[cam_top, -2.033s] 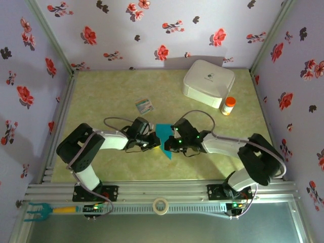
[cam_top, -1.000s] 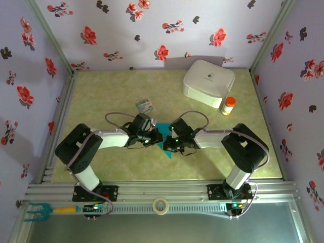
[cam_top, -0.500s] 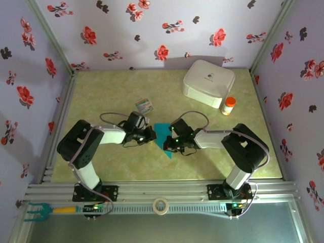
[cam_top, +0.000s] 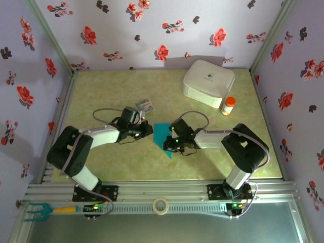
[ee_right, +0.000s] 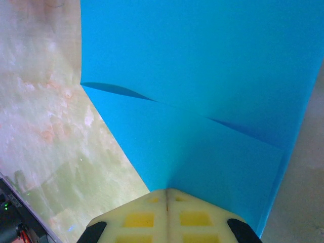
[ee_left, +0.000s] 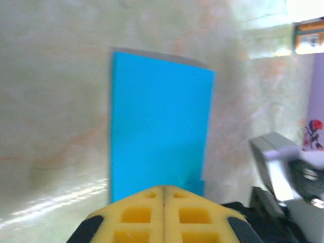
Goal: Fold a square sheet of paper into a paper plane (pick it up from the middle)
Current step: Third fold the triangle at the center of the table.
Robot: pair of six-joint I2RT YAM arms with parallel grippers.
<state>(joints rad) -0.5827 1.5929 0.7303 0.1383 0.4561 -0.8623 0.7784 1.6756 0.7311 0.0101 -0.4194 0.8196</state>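
Leftward, away from the white box [cam_top: 208,83], is where the left arm has swung since two seconds ago: its fingers then sat against the blue sheet of paper [cam_top: 162,134] and now stand just clear of the sheet's edge, on the side away from the box. The right arm has hardly shifted over the last second. The left fingers [cam_top: 147,129] are pressed together with nothing between them, and the left wrist view shows their yellow tips [ee_left: 161,192] meeting at a seam, with the sheet [ee_left: 159,121] flat on the worktop just ahead. The right fingers [cam_top: 168,145] are also together, holding nothing, and their tips [ee_right: 164,195] rest on or just over the sheet [ee_right: 202,76] at its slanting near edge. The sheet lies to the left of the box and nearer the arms, well apart from it. It is already folded narrower, with a point at its near end and two flaps whose edges lift slightly. With one arm off the paper, those flaps may spring up and lose their crease. If the right tips slide while bearing down, the thin sheet could skid on the smooth worktop and skew the fold. The box lid bears a small dark mark, the card [cam_top: 144,105] has multicoloured print, and the orange bottle [cam_top: 229,106] beside the box has a label; none of these is readable.
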